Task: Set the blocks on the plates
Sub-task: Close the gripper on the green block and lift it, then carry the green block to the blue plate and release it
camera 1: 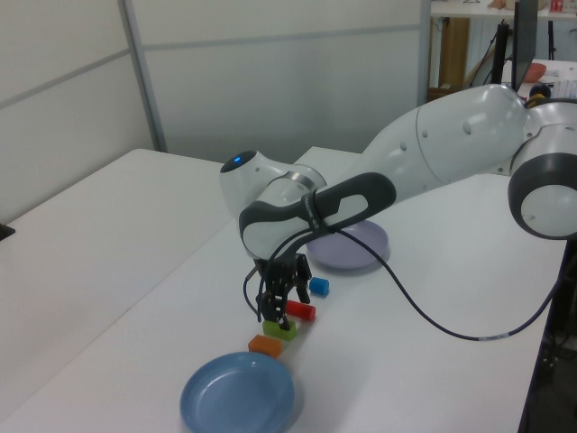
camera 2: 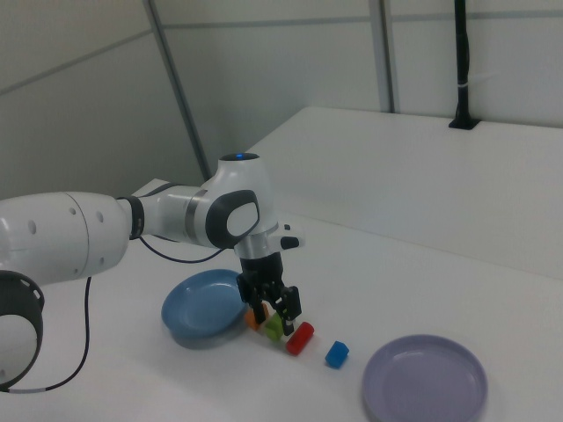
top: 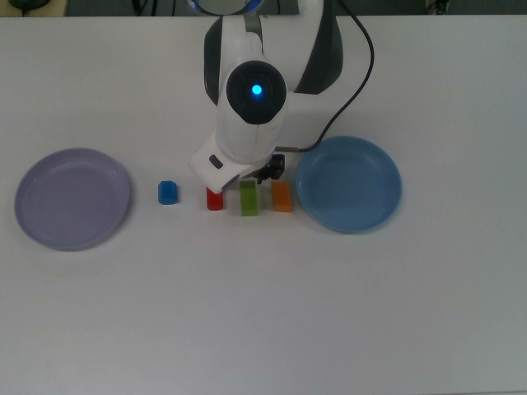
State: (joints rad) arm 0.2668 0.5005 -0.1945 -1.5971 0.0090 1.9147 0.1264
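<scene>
The gripper [camera 1: 276, 316] is held spread directly over the green bar [camera 1: 280, 328], with the red cylinder [camera 1: 301, 311] and orange block [camera 1: 265, 345] just beside it. The bar is judged light, rigid and smooth; its long flat sides are best pinched.

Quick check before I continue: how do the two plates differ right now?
The lavender plate is pale purple; the blue plate is medium blue. The lavender plate sits at the top view's left, with only the blue block near it. The blue plate sits at the top view's right, next to the orange block. Both are round, shallow, rimmed and hold no blocks.
</scene>
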